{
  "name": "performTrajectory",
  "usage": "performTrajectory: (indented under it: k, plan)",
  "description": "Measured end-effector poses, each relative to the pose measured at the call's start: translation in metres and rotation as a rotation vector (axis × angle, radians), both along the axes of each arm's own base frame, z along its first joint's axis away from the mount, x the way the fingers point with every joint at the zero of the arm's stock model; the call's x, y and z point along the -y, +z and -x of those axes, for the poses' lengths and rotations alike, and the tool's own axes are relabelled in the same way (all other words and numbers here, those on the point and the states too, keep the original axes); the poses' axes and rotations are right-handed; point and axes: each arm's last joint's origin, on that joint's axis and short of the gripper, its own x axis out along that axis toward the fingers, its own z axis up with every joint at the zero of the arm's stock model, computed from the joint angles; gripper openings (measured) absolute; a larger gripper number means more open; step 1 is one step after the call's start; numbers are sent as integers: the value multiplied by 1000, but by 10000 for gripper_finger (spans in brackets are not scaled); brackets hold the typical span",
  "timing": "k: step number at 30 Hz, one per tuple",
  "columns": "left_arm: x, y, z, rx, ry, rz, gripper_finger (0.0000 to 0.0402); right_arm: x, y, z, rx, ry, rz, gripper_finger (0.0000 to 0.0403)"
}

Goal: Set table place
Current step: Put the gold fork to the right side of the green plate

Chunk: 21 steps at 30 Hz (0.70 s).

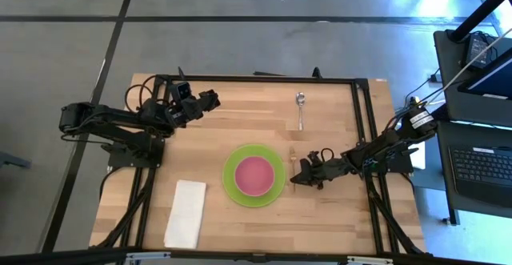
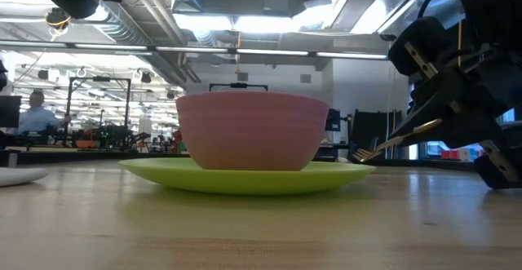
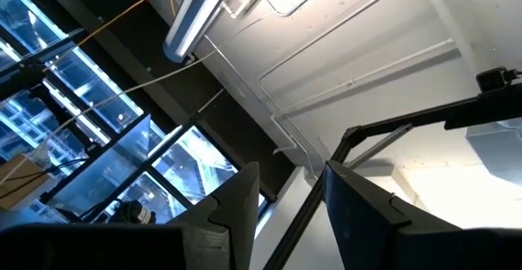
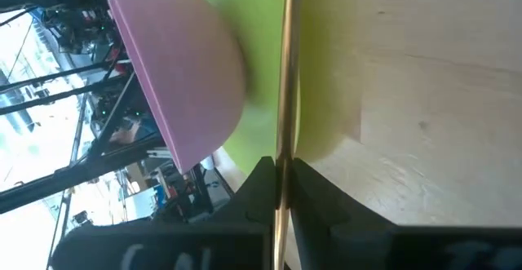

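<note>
A: High view first: where does the right gripper (image 1: pixel 298 175) sit against the place setting?

B: It hangs just beside the right rim of the lime-green plate (image 1: pixel 231 178), its fingers pinching the slim gold fork (image 1: pixel 293 166). The pink bowl (image 1: pixel 254 175) sits in the middle of that plate, on the near half of the table (image 1: pixel 240 113).

A: Does the fork touch the wood?

B: From the low view the fork (image 2: pixel 390 143) is tilted, tines down toward the plate's edge (image 2: pixel 163 172) and handle rising into the gripper (image 2: pixel 444 115). The tines hover close to the rim; whether they touch it I cannot tell. The bowl (image 2: pixel 249 131) stands upright on the plate.

A: And the wrist camera on that arm?

B: It shows the gold handle (image 4: pixel 285 82) clamped between the two dark fingers (image 4: pixel 257 192), running out past the plate (image 4: pixel 326 66) with the bowl (image 4: pixel 175 74) to one side.

A: The spoon?

B: The silver spoon (image 1: pixel 301 109) lies alone on the far side of the table, well apart from the plate.

A: The left arm?

B: Its gripper (image 1: pixel 210 101) waits raised over the far left part of the table; its fingers (image 3: pixel 236 209) are spread, a clear gap between them, pointing up at the ceiling. A white napkin (image 1: pixel 186 213) lies at the near left, apart from the plate
</note>
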Motion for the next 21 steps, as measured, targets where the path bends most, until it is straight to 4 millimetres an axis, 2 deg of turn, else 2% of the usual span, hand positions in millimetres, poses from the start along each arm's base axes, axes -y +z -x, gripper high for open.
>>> performTrajectory:
  k: [21]
  plan:
    - [0,0,0,0,0,0,133,-5,-3,-6,-140,57,-26,24]
